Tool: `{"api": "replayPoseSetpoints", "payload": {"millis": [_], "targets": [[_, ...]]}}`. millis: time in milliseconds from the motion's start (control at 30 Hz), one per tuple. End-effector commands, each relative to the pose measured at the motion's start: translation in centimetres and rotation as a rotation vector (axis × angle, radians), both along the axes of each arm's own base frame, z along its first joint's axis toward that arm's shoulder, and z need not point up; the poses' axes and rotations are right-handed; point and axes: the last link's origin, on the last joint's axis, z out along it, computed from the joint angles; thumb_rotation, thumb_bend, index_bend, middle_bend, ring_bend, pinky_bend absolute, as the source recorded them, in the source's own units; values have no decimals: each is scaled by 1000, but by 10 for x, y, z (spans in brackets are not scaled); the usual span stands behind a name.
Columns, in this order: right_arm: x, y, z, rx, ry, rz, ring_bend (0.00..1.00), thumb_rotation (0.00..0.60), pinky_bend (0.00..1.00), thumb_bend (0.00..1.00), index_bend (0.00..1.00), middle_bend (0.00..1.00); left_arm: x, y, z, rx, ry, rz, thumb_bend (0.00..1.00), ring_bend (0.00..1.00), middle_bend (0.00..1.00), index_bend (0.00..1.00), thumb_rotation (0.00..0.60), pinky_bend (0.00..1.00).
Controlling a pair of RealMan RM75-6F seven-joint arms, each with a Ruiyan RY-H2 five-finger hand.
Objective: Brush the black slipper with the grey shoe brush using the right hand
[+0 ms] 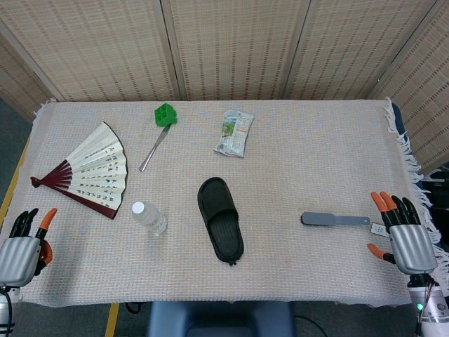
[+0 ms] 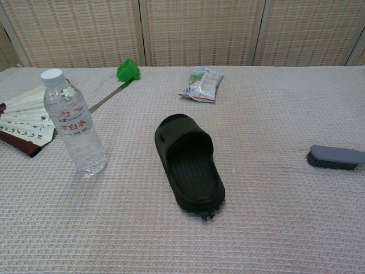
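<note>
Water bottle (image 2: 73, 123), left part of desk: label carries red Chinese characters, reading uncertain. Folding fan (image 1: 91, 170), left edge: columns of dark script, too small. Snack packet (image 2: 202, 84): print illegible.

Black slipper (image 1: 220, 220) lies sole-down, grey shoe brush (image 1: 334, 220) well apart.

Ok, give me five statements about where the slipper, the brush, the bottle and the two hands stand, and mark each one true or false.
1. The right hand holds the grey shoe brush. False: the brush lies on the table, the hand empty beside its handle.
2. The black slipper lies sole down. True.
3. The water bottle has tipped over. False: it stands upright.
4. The left hand holds nothing. True.
5. The brush rests on the slipper. False: they lie apart.
</note>
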Motion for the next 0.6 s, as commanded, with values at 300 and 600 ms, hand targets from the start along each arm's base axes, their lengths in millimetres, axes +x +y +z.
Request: {"api": "replayPoseSetpoints", "payload": {"millis": [300, 600], "targets": [[-9, -15, -10, 42, 51, -55, 0, 600, 0, 40, 0, 0, 1, 2, -1, -9, -6, -2, 455, 0, 0, 0, 600, 54], [-22, -59, -45, 204, 132, -115, 0, 600, 66, 39, 0, 2, 1, 2, -3, -25, -4, -4, 455, 0, 0, 0, 600, 54]]}}
